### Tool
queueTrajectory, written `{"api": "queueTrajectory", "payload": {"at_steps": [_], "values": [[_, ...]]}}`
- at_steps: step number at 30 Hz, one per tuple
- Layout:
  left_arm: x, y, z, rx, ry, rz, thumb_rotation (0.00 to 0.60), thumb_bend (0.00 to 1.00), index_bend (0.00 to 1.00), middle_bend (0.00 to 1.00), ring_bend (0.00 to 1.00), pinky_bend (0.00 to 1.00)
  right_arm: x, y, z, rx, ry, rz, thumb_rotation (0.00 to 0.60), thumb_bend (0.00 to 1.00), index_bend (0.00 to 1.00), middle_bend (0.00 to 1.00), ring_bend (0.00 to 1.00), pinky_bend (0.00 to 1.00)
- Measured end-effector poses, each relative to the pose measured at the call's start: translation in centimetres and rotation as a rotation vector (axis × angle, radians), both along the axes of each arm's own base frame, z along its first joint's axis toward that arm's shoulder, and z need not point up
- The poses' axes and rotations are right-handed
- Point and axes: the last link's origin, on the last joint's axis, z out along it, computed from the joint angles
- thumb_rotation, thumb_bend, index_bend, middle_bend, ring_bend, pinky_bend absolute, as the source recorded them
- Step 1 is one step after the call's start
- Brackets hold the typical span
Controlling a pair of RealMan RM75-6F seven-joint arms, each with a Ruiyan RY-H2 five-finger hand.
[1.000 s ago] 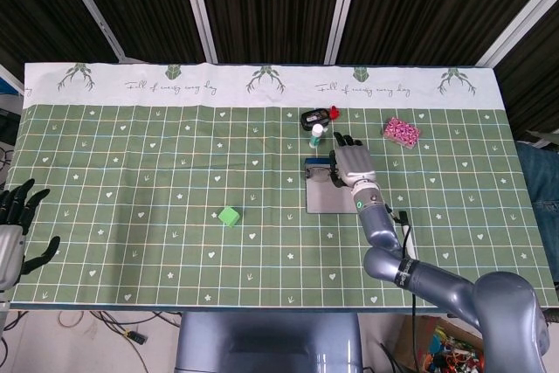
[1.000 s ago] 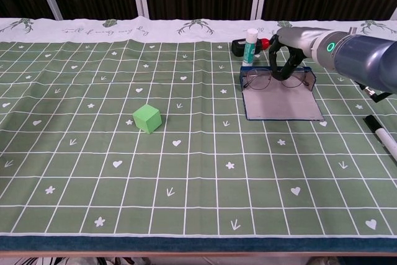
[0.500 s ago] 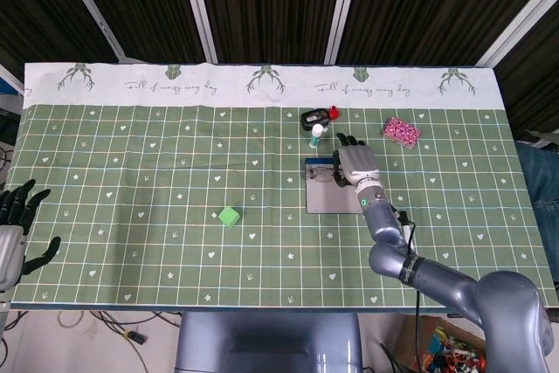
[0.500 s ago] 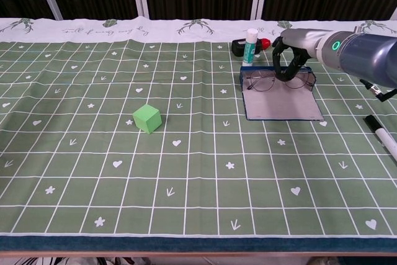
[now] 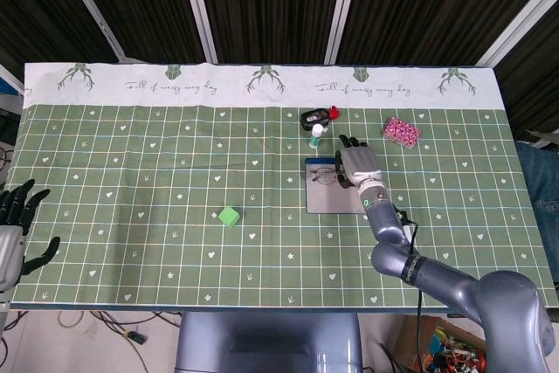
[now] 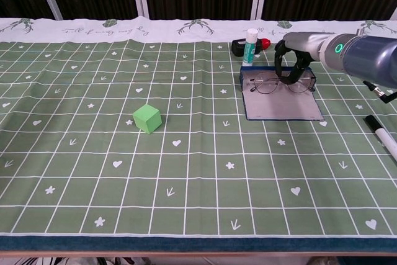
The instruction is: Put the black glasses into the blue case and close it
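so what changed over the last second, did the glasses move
Slightly. The right hand drew back toward the robot, and the black glasses came with it, now lying further onto the open blue case. Whether its fingers grip the frame is unclear. The left hand, green cube and bottle stayed put.

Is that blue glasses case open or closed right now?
Open: the blue case lies flat, grey lining showing, black glasses resting at its far end.
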Motion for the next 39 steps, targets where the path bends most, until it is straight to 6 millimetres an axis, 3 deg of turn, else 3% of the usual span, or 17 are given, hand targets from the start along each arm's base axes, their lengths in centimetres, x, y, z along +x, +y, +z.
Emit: {"api": "queueTrajectory", "payload": {"at_steps": [15, 21, 26, 30, 33, 34, 37, 39], "values": [[0.0, 0.0, 0.0, 0.000, 0.002, 0.001, 0.600, 0.31, 0.11, 0.00, 0.00, 0.00, 0.6, 0.3, 0.9, -0.014, -0.013, 0.012, 0.600, 0.43, 0.28, 0.07, 0.07, 0.18], [0.0, 0.0, -0.1, -0.003, 0.004, 0.000, 0.600, 0.31, 0.11, 0.00, 0.00, 0.00, 1.4, 1.9, 1.7, -0.013, -0.046, 0.051, 0.600, 0.43, 0.24, 0.10, 0.09, 0.18], [0.0, 0.0, -0.1, -0.002, 0.003, -0.001, 0.600, 0.31, 0.11, 0.00, 0.00, 0.00, 1.7, 4.2, 2.8, -0.017, -0.066, 0.091, 0.600, 0.41, 0.20, 0.18, 0.17, 0.19], [0.0, -0.1, -0.2, -0.003, 0.003, -0.001, 0.600, 0.31, 0.11, 0.00, 0.00, 0.00, 1.6, 6.2, 3.6, -0.013, -0.070, 0.108, 0.600, 0.41, 0.18, 0.26, 0.28, 0.34], [0.0, -0.1, -0.2, -0.004, 0.003, -0.001, 0.600, 0.31, 0.11, 0.00, 0.00, 0.00, 1.3, 7.4, 4.1, -0.004, -0.054, 0.115, 0.600, 0.41, 0.18, 0.37, 0.43, 0.57], [0.0, -0.1, -0.2, -0.004, 0.003, -0.001, 0.600, 0.31, 0.11, 0.00, 0.00, 0.00, 1.1, 7.7, 4.4, -0.008, -0.043, 0.116, 0.600, 0.41, 0.17, 0.39, 0.46, 0.60], [0.0, -0.1, -0.2, -0.003, 0.000, 0.000, 0.600, 0.31, 0.11, 0.00, 0.00, 0.00, 0.8, 8.2, 4.7, -0.021, -0.014, 0.119, 0.600, 0.41, 0.16, 0.60, 0.68, 0.77], [0.0, -0.1, -0.2, -0.003, -0.001, 0.000, 0.600, 0.31, 0.11, 0.00, 0.00, 0.00, 0.7, 8.5, 4.6, -0.021, -0.002, 0.116, 0.600, 0.41, 0.15, 0.70, 0.77, 0.82]]}}
